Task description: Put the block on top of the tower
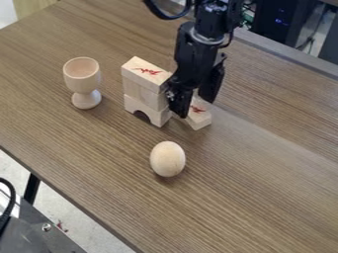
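Wooden blk (200, 119) on tbl (264, 197), at spread jaws' tips, nr tower (142, 92).

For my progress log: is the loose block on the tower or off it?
Off: the loose block sits low beside the tower, roughly level with its bottom piece.

A wooden table (264, 197) bears goblet (83, 75), tower (140, 92), ball (167, 159), block (200, 119).

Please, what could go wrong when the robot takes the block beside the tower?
The gripper hangs close beside the tower, so a sideways move might knock it over. The loose block lies near the tower's foot and could catch it while rising. The wooden ball lies free on the table and might roll if bumped.
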You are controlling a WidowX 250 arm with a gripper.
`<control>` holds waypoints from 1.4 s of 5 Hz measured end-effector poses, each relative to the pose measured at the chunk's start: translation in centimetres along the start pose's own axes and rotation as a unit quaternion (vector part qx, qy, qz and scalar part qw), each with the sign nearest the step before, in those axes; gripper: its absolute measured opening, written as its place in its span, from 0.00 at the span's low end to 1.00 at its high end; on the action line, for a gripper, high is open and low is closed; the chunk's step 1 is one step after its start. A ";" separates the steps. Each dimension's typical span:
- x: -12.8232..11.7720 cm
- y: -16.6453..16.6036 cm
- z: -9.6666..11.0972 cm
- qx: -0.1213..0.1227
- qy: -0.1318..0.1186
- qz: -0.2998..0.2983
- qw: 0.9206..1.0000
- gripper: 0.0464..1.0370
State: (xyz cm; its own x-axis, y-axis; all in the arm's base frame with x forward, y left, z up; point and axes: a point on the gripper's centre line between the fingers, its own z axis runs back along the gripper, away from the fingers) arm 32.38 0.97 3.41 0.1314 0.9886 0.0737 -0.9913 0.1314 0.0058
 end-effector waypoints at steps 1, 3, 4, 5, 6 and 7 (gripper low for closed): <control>0.0 0.0 -0.4 0.002 0.000 0.001 1.000 0.96; 0.3 -0.1 -1.3 0.007 -0.011 0.000 1.000 0.93; 0.3 -0.1 -1.5 -0.001 -0.011 0.007 1.000 0.63; 0.3 0.6 -1.4 -0.010 -0.002 0.021 1.000 0.52; -0.2 1.0 -0.2 -0.022 0.014 0.028 0.999 0.52; -0.4 0.7 2.6 -0.060 0.023 0.021 0.998 0.52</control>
State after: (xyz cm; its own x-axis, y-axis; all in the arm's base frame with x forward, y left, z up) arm 31.62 0.52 6.01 0.0934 0.9953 0.0265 -0.9886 0.0958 -0.1158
